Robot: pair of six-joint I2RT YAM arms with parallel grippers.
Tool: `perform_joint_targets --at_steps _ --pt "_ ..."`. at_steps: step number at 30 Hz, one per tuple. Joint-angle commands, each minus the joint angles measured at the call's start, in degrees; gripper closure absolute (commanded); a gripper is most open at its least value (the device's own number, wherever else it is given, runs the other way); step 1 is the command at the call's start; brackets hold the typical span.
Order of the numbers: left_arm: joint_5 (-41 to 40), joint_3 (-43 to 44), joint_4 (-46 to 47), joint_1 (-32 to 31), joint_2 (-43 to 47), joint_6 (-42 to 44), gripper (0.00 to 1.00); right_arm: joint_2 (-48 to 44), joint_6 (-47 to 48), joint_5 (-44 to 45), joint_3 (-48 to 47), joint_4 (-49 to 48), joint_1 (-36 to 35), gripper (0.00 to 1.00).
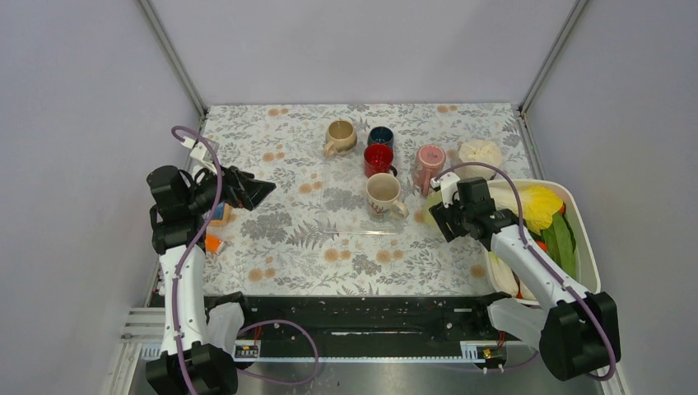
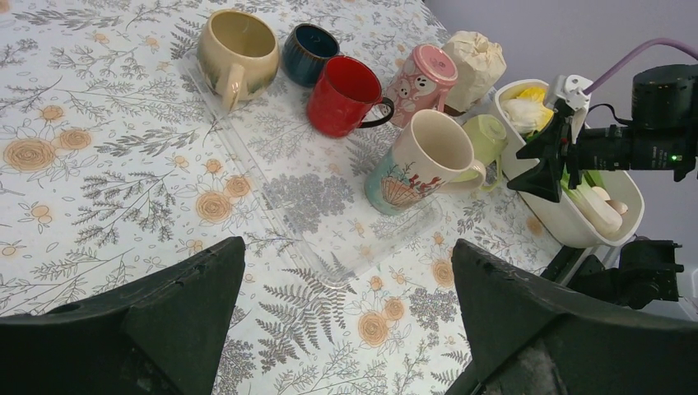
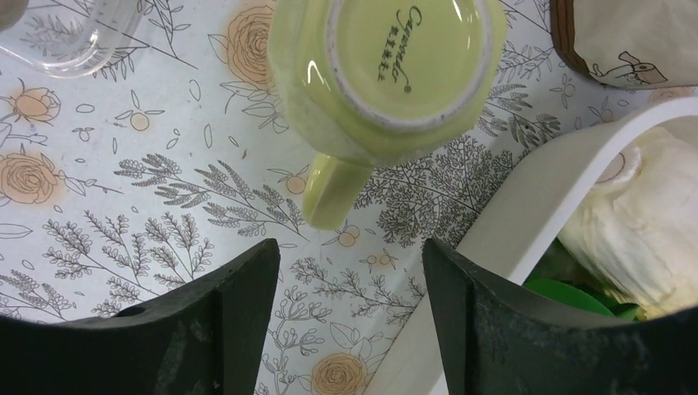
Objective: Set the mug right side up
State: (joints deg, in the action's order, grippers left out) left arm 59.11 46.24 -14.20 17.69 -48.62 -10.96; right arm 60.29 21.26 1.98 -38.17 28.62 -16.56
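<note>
Underside of pale green ceramic mug (image 3: 403, 58) fills my R wrist cam: mug sits mouth-down on floral tablecloth (image 3: 123, 181), handle pointing back toward my right pincer (image 3: 350, 255). Its black fingers stand apart w/ nothing btwn them, and the handle's end shows just ahead of the tips; rim of white plastic tub (image 3: 510, 222) just beside. L wrist cam: my left pincer (image 2: 346, 247) is spread wide, empty, above the cloth; green mug sits behind cream printed mug (image 2: 420, 160), btwn it and the tub. Top cam: right pincer hangs btwn cream mug and tub, green mug mostly hidden under it; left pincer near the table's left edge, well apart from the mugs.
</note>
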Motion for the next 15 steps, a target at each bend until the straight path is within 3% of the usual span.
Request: perform_joint_targets --at_steps 1,7,15 --pt "1.4 -0.3 3.0 0.4 1.3 0.7 0.01 3.5 -0.4 -4.8 -4.2 -1.4 2.0 0.28" --pt "1.4 -0.4 2.9 0.4 1.4 1.1 0.01 7.2 -1.9 -8.8 -4.9 -3.1 3.2 0.32" --pt "1.5 -0.7 3.7 0.4 0.8 0.9 0.01 9.0 -2.5 -7.9 -4.0 -7.0 3.7 0.40"
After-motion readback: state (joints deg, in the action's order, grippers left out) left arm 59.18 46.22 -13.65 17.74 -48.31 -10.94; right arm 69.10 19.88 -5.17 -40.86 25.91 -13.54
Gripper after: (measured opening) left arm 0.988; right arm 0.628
